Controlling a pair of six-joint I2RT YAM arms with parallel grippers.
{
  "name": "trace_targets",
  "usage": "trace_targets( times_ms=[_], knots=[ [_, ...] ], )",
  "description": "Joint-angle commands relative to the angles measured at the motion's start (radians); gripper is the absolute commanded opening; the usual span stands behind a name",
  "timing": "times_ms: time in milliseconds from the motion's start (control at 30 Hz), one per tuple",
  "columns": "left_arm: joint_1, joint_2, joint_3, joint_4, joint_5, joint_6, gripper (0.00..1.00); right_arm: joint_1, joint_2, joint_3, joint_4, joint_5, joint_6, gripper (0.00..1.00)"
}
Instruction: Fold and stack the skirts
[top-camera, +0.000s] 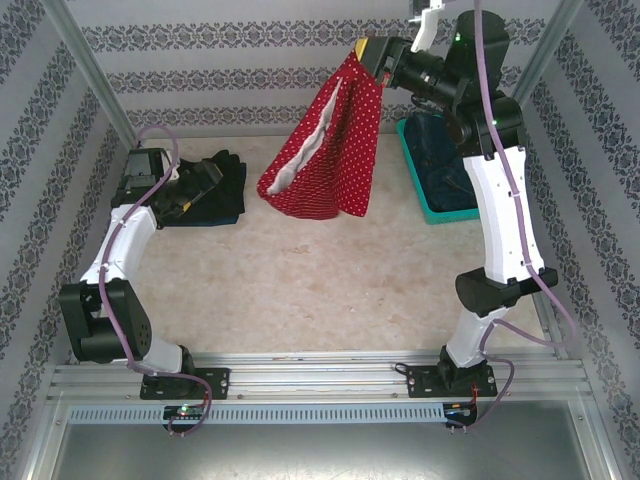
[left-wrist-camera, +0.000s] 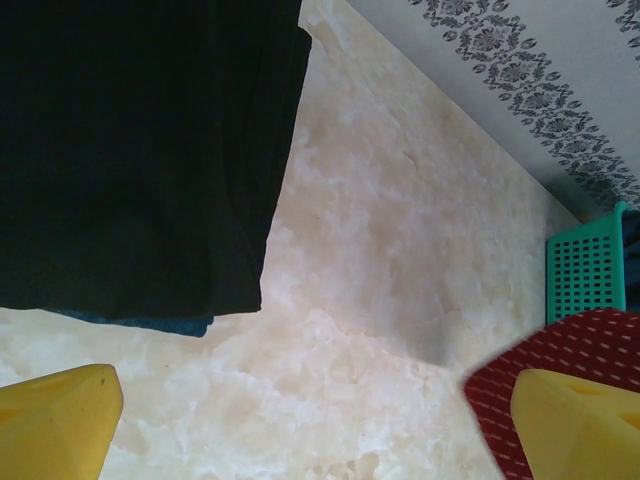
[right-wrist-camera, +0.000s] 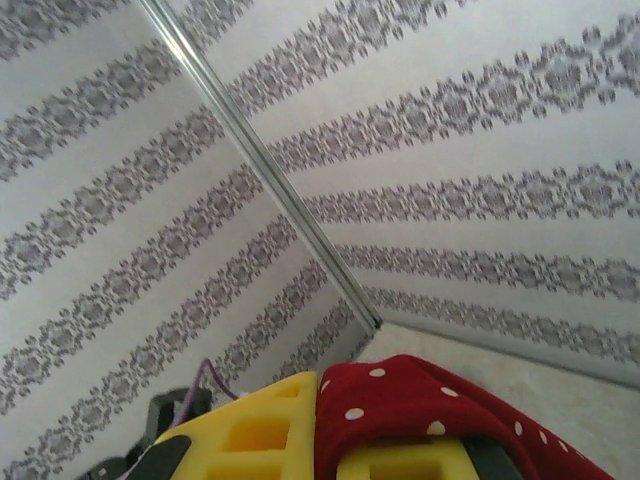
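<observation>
A red skirt with white dots (top-camera: 335, 140) hangs in the air at the back of the table, its top edge pinched in my right gripper (top-camera: 368, 52), which is shut on it. In the right wrist view the red cloth (right-wrist-camera: 420, 400) sits between the yellow fingers of that gripper (right-wrist-camera: 320, 430). A folded black skirt (top-camera: 225, 185) lies at the back left on top of a blue denim one (left-wrist-camera: 170, 323). My left gripper (top-camera: 200, 190) hovers over this stack's near edge, open with nothing in it (left-wrist-camera: 320, 440). Another denim skirt (top-camera: 445, 160) lies in the basket.
The teal mesh basket (top-camera: 435, 210) stands at the back right, partly behind the right arm, and shows again as a basket corner (left-wrist-camera: 585, 265). Patterned walls enclose the table on three sides. Bare marble tabletop (top-camera: 320, 290) spreads between the arms.
</observation>
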Motion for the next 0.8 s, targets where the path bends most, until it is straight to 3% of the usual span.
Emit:
trace_targets(
  times_ms=[0,167,233,267,300,333,367,400,600,700,767],
  knots=[
    [0.008,-0.014,0.016,-0.017,0.005,0.010,1.00,-0.027,-0.058,-0.149,0.005,-0.064,-0.090,0.00],
    [-0.012,0.025,0.029,-0.050,0.035,0.033,1.00,-0.142,-0.185,-0.723,0.123,-0.335,-0.352,0.00],
    [-0.043,0.034,0.040,-0.087,0.007,0.070,1.00,-0.213,-0.202,-0.914,0.122,-0.229,-0.421,0.12],
    [-0.062,0.040,0.049,-0.110,-0.006,0.091,1.00,-0.241,-0.192,-0.963,0.095,-0.121,-0.427,0.25],
    [-0.083,0.049,0.062,-0.133,-0.021,0.112,1.00,-0.261,-0.177,-0.994,0.046,0.040,-0.424,0.47],
    [-0.103,0.057,0.073,-0.157,-0.041,0.125,1.00,-0.264,-0.167,-1.009,0.006,0.180,-0.417,0.61],
    [-0.123,0.072,0.088,-0.179,-0.062,0.139,1.00,-0.260,-0.167,-1.026,-0.027,0.300,-0.409,0.87],
    [-0.142,0.088,0.102,-0.196,-0.075,0.147,1.00,-0.252,-0.185,-1.061,-0.017,0.347,-0.380,0.98],
    [-0.247,0.233,0.165,-0.163,-0.058,0.109,1.00,-0.128,-0.338,-1.321,0.290,0.374,-0.064,0.98],
    [-0.303,0.348,0.245,-0.139,0.018,0.101,1.00,-0.030,-0.324,-1.350,0.302,0.461,0.089,0.98],
    [-0.340,0.430,0.326,-0.151,0.045,0.116,1.00,0.013,-0.296,-1.364,0.330,0.436,0.166,0.98]
  ],
)
